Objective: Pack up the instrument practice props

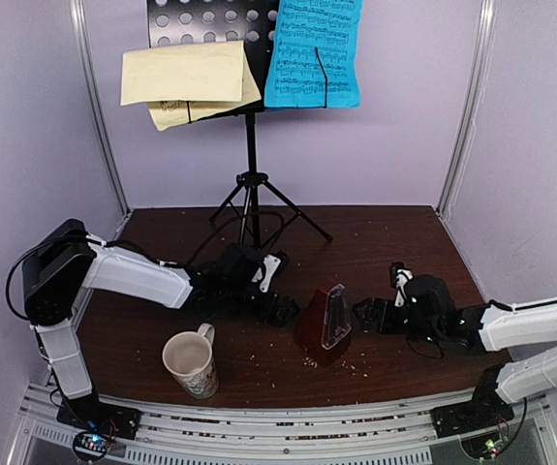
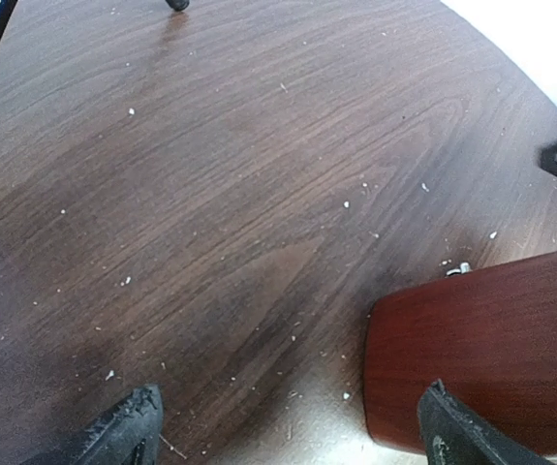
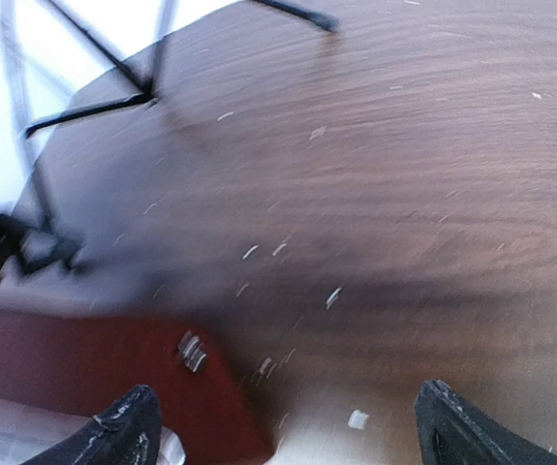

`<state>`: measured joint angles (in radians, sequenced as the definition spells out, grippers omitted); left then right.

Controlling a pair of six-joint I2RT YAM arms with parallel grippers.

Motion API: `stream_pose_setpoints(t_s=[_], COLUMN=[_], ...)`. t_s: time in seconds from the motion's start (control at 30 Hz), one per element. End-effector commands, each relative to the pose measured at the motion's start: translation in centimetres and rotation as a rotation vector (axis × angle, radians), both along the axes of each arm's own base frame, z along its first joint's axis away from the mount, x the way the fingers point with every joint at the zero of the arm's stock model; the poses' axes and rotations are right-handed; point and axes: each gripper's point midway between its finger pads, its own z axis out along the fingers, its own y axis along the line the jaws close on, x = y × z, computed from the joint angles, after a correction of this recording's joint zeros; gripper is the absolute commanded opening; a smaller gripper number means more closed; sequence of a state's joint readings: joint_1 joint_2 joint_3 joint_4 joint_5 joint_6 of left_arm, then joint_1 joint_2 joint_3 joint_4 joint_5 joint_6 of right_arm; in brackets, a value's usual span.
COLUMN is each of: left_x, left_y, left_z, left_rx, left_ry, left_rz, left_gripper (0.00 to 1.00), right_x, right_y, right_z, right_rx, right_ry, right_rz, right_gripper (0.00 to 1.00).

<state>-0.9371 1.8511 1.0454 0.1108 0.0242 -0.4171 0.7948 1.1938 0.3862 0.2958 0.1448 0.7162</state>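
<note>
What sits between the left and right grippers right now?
The metronome stands upright between the left gripper and the right gripper, clearest in the top view. Both grippers are open, and neither holds it.

Music stand (image 1: 251, 145): one. Music sheets: two, namely blue sheet (image 1: 312, 53) and pale yellow sheet (image 1: 186, 77). Metronome (image 1: 324, 322): one. Mug (image 1: 191, 363): one. Grippers: two, namely left gripper (image 1: 278, 289) and right gripper (image 1: 380, 294).

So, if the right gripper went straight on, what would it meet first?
Probably the metronome, close ahead of the right gripper in the top view. Its wrist view shows it off to one side, so only one finger may catch it.
</note>
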Motion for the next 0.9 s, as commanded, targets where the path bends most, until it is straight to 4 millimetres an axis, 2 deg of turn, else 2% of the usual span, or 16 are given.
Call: stream_pose_setpoints(t_s=[0.0,0.1,0.27,0.4,0.43,0.53,0.63,0.87], left_x=[1.1,1.1,1.2,1.4,1.4,1.4,1.4,1.7], left_y=[0.2,0.1,-0.1,-0.1,0.0,0.3,0.2,0.4], left_z=[2.3,2.7,3.2,3.9,4.0,4.2,4.1,4.4], left_rx=[-0.077,-0.123,-0.158,-0.165,-0.164,-0.161,-0.156,-0.145], left_ry=[-0.031,-0.013,0.002,-0.007,-0.01,-0.016,-0.013,-0.03], left_rz=[0.008,-0.001,-0.011,-0.006,-0.004,-0.001,-0.007,0.005], left_gripper=[0.96,0.96,0.96,0.96,0.96,0.96,0.96,0.96], right_x=[-3.8,-5.9,-7.7,-8.9,-9.2,-9.5,-8.9,-9.2], right_y=[0.1,0.6,2.1,3.1,3.3,3.9,4.3,6.2], right_z=[0.7,1.4,2.6,0.6,0.3,-0.1,-0.1,-1.0], right_rx=[-0.023,0.013,0.022,-0.064,-0.084,-0.091,-0.089,-0.151], right_ry=[-0.07,-0.118,-0.168,-0.132,-0.131,-0.131,-0.127,-0.108], right_rz=[0.138,0.212,0.262,0.277,0.275,0.254,0.215,0.229], right_gripper=[0.95,0.96,0.96,0.96,0.99,1.0,1.0,1.0])
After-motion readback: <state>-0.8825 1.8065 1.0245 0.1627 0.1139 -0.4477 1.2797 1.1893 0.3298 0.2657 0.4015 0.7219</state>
